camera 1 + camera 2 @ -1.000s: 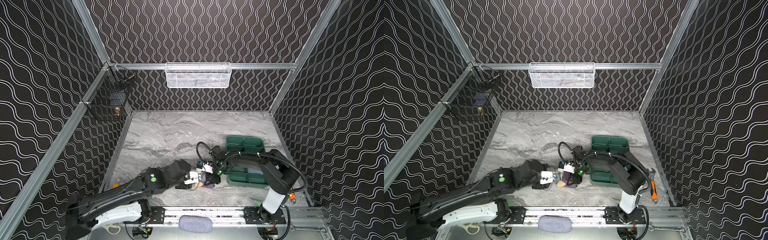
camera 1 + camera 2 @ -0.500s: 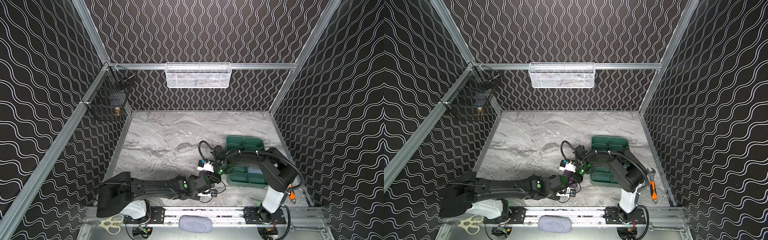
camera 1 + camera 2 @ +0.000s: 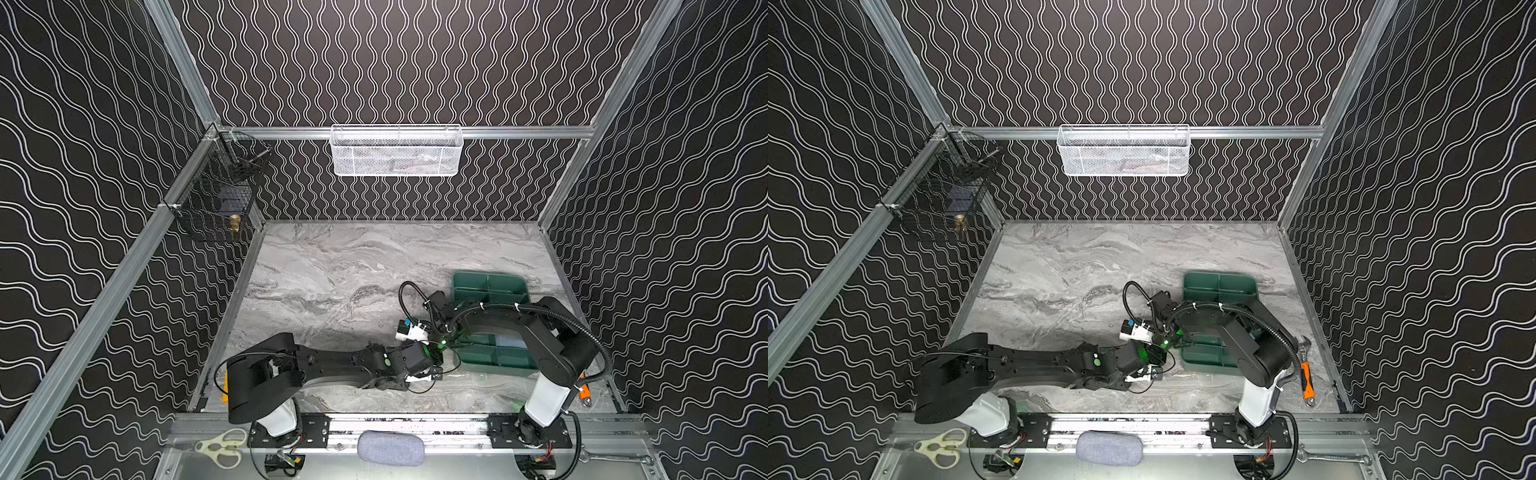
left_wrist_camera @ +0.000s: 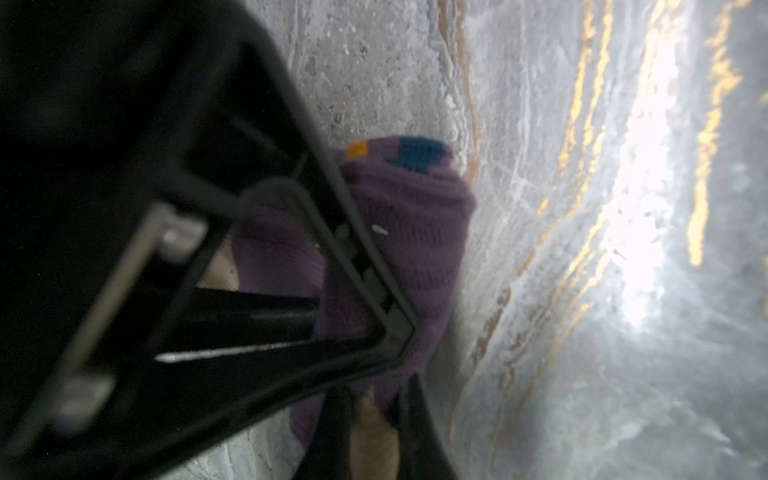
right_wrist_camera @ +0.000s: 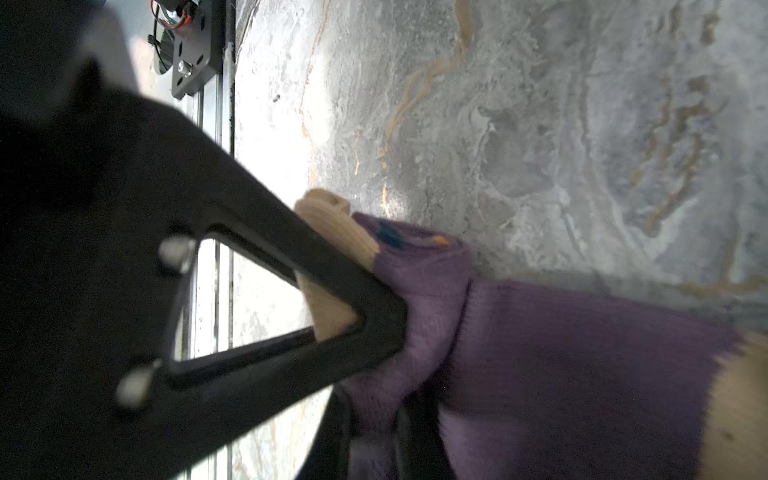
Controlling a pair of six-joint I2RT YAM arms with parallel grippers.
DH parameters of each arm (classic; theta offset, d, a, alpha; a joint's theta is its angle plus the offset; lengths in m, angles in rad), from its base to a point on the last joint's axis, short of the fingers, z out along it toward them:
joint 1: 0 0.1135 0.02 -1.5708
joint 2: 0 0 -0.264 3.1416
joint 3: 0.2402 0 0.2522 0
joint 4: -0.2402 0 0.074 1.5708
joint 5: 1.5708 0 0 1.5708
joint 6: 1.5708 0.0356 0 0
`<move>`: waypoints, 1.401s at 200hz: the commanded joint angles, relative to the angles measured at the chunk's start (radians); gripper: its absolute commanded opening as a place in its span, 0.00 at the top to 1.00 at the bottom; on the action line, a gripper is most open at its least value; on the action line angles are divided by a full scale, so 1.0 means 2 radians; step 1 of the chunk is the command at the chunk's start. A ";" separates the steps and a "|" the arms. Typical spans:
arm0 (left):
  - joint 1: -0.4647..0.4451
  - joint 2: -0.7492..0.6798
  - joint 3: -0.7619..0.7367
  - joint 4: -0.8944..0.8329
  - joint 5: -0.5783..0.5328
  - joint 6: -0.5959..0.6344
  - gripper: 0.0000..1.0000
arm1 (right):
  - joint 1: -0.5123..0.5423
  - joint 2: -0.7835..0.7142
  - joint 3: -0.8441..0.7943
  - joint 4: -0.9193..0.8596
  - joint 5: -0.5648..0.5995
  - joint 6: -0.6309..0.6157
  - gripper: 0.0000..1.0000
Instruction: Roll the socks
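The left gripper [image 4: 392,370] is clamped on the purple sock [image 4: 415,232]. Its fingers are closed together over a bunched fold. The rest of the bundle bulges out past the fingertip, with an orange and a navy patch at its far end and tan fabric showing between the fingers. The bundle touches the bench [image 3: 353,266].

The right gripper [image 5: 386,374] is pinched shut on the same sock. A tan end sits just behind its finger, and a flatter length of purple rib runs away from the grip along the bench to another tan patch at the picture's edge.

In both top views the left arm [image 3: 332,365] lies low along the bench's front edge and the right arm [image 3: 519,324] bends in from the right. Their wrists meet right of the middle, near the front edge, and cover the sock.

Just beside that spot to the right stands the green tray [image 3: 490,286]. A pale blue shape [image 3: 511,341] lies in one of its near compartments, partly under the right arm; I cannot tell what it is.

Scissors [image 3: 220,446] and a grey pad [image 3: 390,446] lie on the front rail. An orange-handled wrench [image 3: 1307,382] lies at the bench's right edge.
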 commanded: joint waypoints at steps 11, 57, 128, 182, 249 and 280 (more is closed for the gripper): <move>0.010 0.007 0.014 -0.036 0.043 -0.030 1.00 | 0.000 -0.001 -0.010 -0.016 0.191 -0.018 1.00; 0.019 0.019 0.038 -0.105 0.084 -0.067 1.00 | -0.001 -0.092 -0.017 0.032 0.262 -0.006 0.64; 0.046 0.033 0.084 -0.176 0.120 -0.108 1.00 | -0.022 -0.336 -0.019 0.159 0.384 0.021 0.43; 0.090 0.134 0.207 -0.289 0.220 -0.126 1.00 | -0.022 -0.530 -0.055 0.157 0.382 0.042 0.46; 0.135 0.241 0.271 -0.289 0.256 -0.138 0.99 | 0.044 -0.622 -0.151 -0.044 0.300 -0.044 0.50; 0.149 0.259 0.280 -0.279 0.263 -0.134 1.00 | 0.168 -0.610 -0.200 -0.010 0.428 -0.035 0.51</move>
